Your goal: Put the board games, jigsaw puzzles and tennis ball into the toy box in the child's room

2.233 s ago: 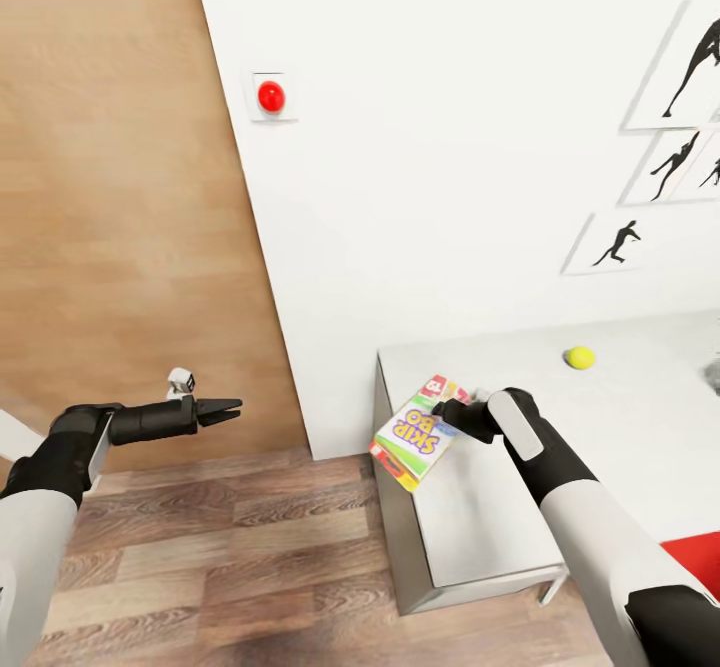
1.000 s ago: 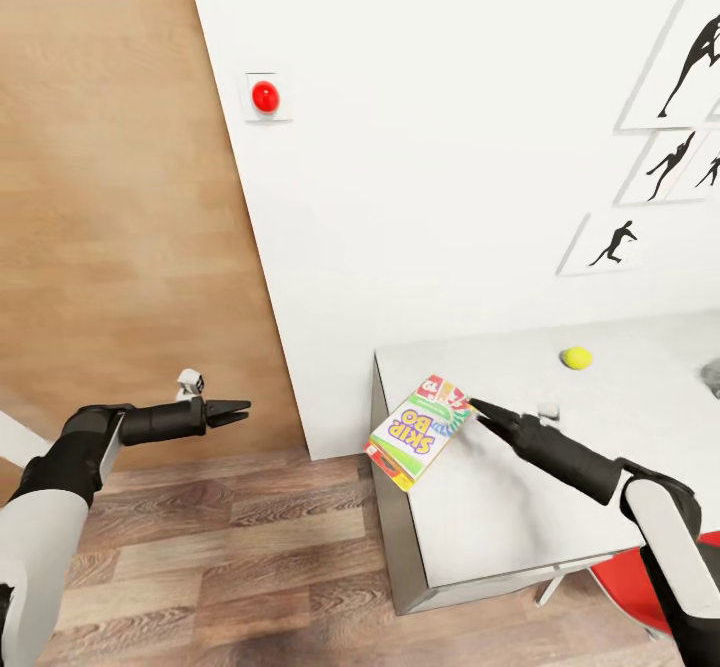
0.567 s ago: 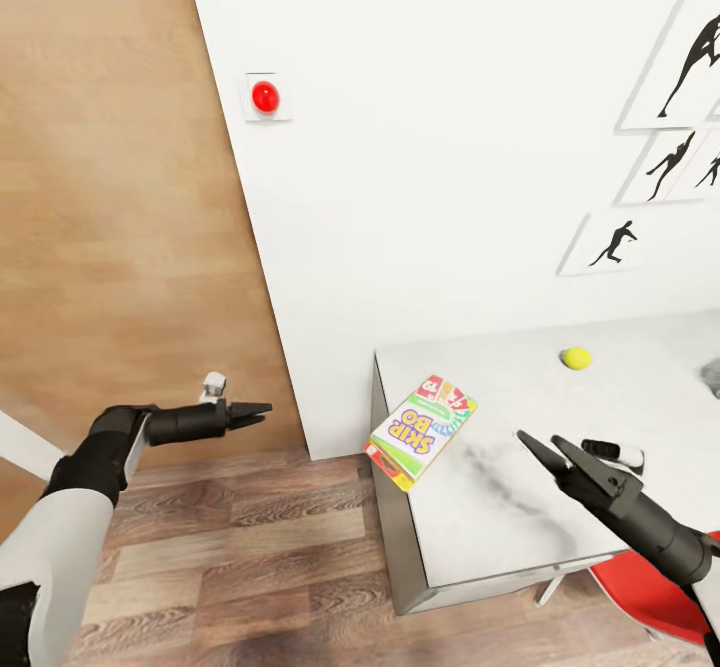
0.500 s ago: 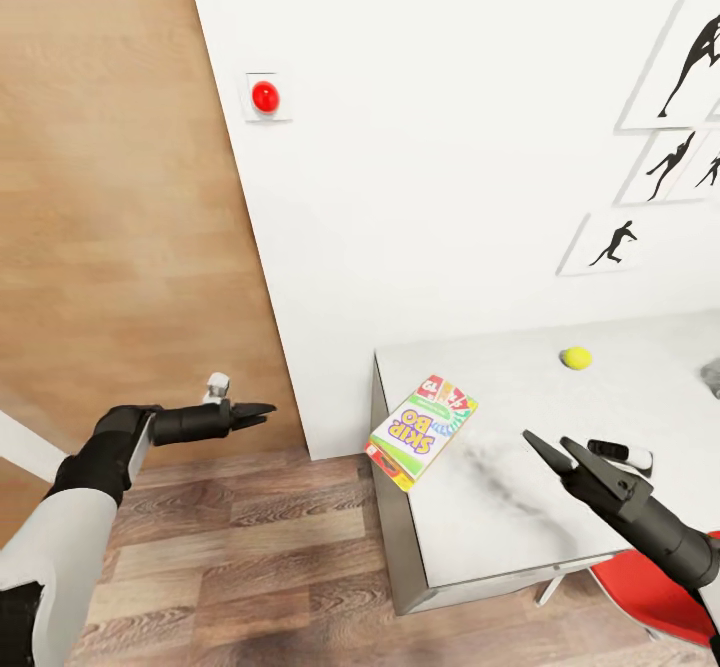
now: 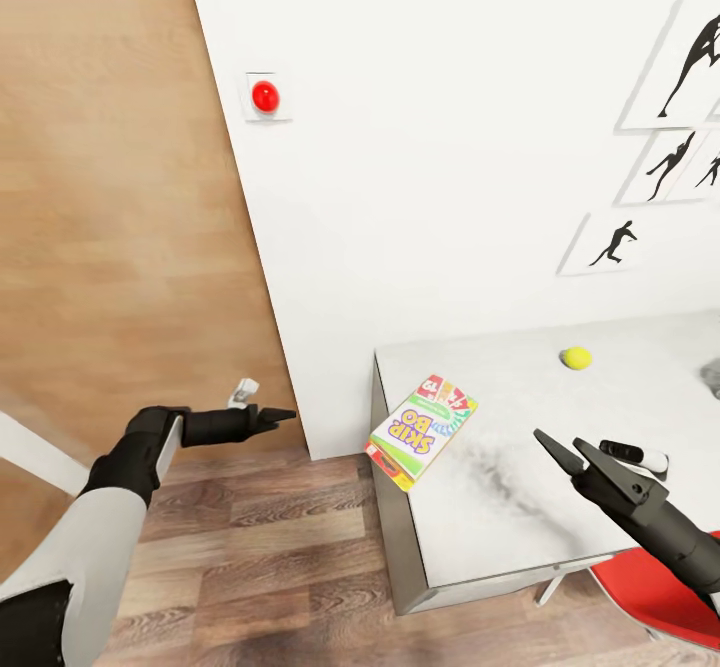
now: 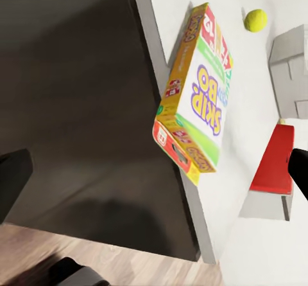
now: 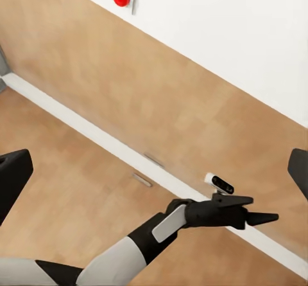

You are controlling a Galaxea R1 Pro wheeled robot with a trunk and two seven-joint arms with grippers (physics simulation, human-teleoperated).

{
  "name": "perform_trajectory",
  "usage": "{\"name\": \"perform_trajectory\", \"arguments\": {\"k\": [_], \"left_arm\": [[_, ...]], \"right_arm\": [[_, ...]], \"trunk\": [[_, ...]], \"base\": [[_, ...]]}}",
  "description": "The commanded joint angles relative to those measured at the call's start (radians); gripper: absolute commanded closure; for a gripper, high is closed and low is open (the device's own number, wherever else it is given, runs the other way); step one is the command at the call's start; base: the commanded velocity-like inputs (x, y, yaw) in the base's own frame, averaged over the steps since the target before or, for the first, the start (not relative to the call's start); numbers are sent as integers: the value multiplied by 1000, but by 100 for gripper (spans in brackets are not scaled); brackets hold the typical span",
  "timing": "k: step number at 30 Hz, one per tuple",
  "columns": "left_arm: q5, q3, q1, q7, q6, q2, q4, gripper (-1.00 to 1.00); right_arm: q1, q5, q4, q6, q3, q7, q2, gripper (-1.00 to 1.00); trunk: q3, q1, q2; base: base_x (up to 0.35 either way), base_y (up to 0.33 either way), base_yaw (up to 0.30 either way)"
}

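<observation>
Head view: right gripper (image 5: 563, 450) nearest, jaws spread, empty, above table (image 5: 500, 517); board game (image 5: 421, 429) well apart from those jaws, overhanging the table's corner; tennis ball (image 5: 576, 357) farther back. Left gripper (image 5: 283, 414) over floor, jaws spread. Left wrist view adds toy box (image 6: 290, 67) beside the ball.
</observation>
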Motion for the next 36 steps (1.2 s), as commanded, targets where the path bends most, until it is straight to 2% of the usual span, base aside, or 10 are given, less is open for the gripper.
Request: {"name": "perform_trajectory", "arguments": {"k": [1,8,17,23,30,36], "left_arm": [[-10,4,-1,4,8,-5,0,-100],[-12,4,-1,26,4,-44,0,-100],[-11,3,-1,28,4,-49,0,-100],[-11,4,-1,21,5,-46,0,-100],[-12,9,-1,10,5,-24,0,-100],[-12,10,-1,8,8,-10,0,-100]], "right_arm": [[-1,-3,0,6,0,0,0,-100],[-1,-1,0,4,0,-1,1,-100],[-1,-1,0,4,1,-2,1,-100],[-1,-1,0,4,1,-3,1,-100],[-1,0,0,3,3,-9,2,-100],[-1,17,0,3,4,-14,3,-100]], "trunk": [[-2,1,-2],[-2,1,-2],[-2,1,-2],[-2,1,-2],[-2,1,-2],[-2,1,-2]], "base": [[0,-58,0],[0,-234,0],[0,-283,0],[0,-58,0],[0,-8,0],[0,-13,0]]}}
